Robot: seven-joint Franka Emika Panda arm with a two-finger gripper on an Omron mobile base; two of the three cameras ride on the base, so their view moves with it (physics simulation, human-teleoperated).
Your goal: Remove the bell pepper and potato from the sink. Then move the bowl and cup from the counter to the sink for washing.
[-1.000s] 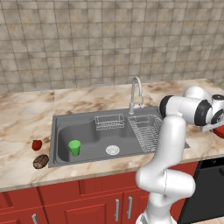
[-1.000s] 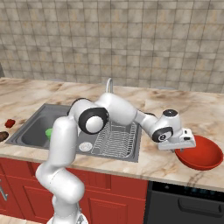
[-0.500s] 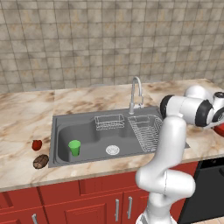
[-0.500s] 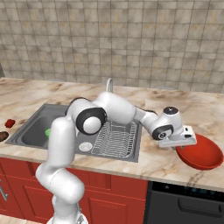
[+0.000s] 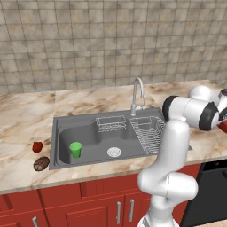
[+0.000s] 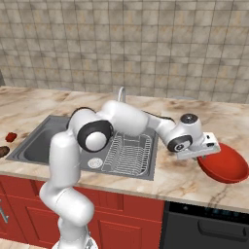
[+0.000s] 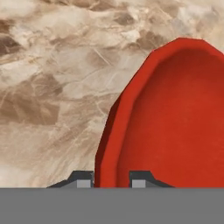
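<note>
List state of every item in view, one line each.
bell pepper: out of the sink, on the counter left of it.
potato: on the counter, in front of the pepper.
cup: upright in the sink basin.
bowl: lifted just above the counter, right of the sink.
gripper: fingers closed on the bowl's rim, lifting it.

bowl cut by frame edge; potato likewise.
</note>
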